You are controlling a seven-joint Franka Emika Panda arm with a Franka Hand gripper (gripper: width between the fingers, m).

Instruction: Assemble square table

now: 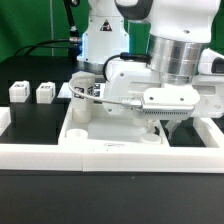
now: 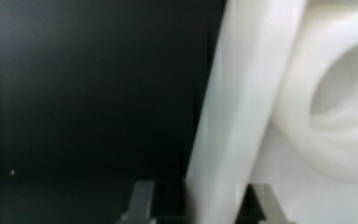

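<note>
The tool is clenched on the thin upright edge wall of the square table top, with a dark finger on either side.

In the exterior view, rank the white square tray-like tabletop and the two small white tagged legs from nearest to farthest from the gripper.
1. White square tray-like tabletop: its wall is clamped in the gripper.
2. Inner small white tagged leg, toward the exterior view's left.
3. Outer small white tagged leg, at the exterior view's far left.
</note>
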